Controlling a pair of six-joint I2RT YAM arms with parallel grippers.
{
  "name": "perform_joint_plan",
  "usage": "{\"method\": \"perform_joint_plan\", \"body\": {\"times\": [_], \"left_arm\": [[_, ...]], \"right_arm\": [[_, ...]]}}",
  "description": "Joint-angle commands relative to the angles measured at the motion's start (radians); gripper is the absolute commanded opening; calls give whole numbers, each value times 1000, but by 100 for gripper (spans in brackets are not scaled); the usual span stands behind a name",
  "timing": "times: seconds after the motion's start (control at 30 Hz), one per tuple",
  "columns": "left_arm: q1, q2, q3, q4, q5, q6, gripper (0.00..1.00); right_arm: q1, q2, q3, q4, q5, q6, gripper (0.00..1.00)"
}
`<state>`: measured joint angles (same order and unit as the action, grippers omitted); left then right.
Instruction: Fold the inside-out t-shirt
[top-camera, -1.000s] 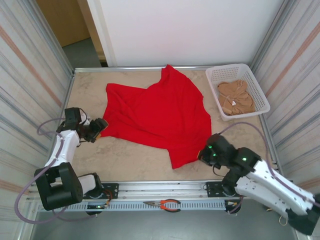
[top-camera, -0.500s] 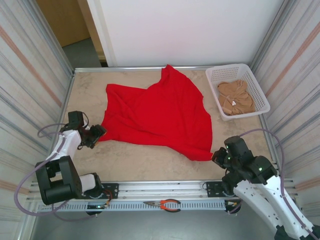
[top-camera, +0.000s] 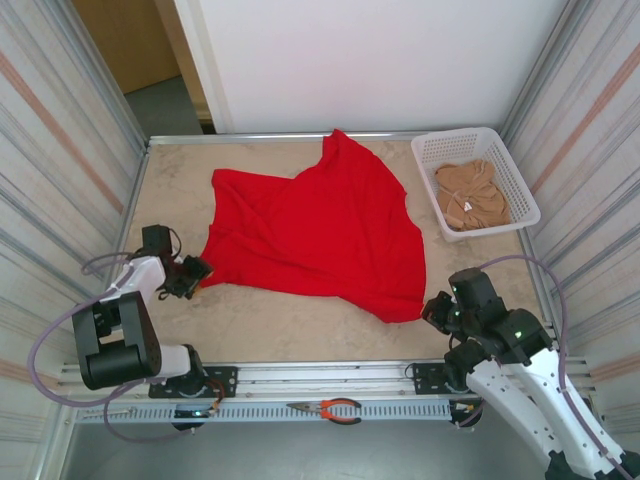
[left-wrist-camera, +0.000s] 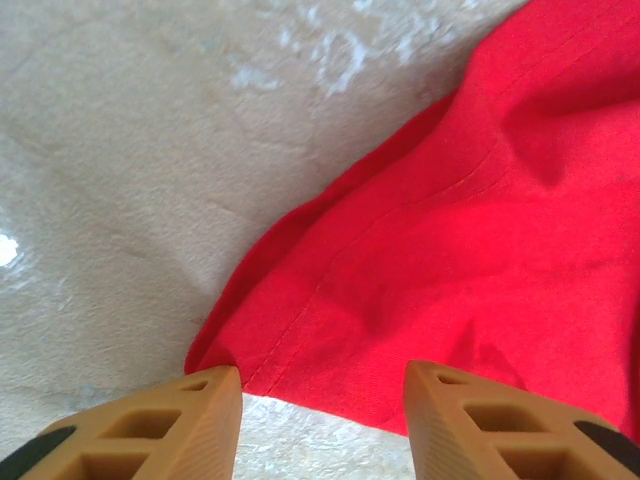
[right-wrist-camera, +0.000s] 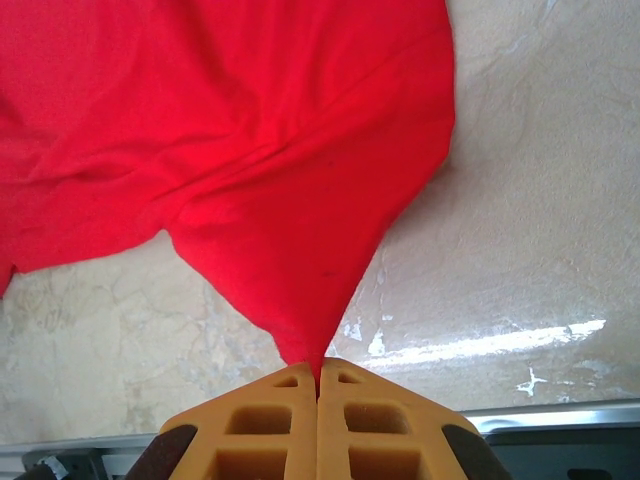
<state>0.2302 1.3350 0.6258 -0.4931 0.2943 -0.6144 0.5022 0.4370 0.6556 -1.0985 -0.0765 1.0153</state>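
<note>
Currently pinching the near-right tip of the inside-out t-shirt with the right gripper, fingers clenched flush together, red cloth funnelling down into the seam between them. Fanning out from that claw, forward and to its left, across the table; lying flat with a few soft folds. Longest stretch running slantwise, from the pinched tip out to the far-left corner, with a narrower peak pointing at the far rail. Over at the left gripper, released and gaping, fingers well parted on either side of the near-left hem corner. Touching the inner edge of that claw's left finger with the corner, stitched hem trailing off ahead and to the claw's right. No clamping on the cloth there. Farther out from the right claw and a little to its right, a white basket holding a tan garment, well apart from the red cloth. Behind both claws, on the near rail between the arm bases, orange-handled pliers lying flat.
</note>
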Motion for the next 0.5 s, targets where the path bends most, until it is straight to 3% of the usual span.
{"method": "perform_joint_plan", "body": {"times": [0.0, 0.07, 0.2, 0.33, 0.47], "left_arm": [[7, 9, -11, 13, 5, -13, 46], [7, 22, -16, 29, 11, -18, 41], [8, 33, 2, 53, 30, -29, 0], [12, 3, 132, -25, 32, 7, 0], [21, -46, 297, -131, 44, 74, 0]], "right_arm": [[-7, 6, -2, 23, -13, -6, 0], [-7, 13, 3, 29, -13, -6, 0], [-13, 39, 21, 60, -16, -16, 0], [-56, 118, 92, 109, -29, -71, 0], [-165, 195, 203, 149, -89, -145, 0]]}}
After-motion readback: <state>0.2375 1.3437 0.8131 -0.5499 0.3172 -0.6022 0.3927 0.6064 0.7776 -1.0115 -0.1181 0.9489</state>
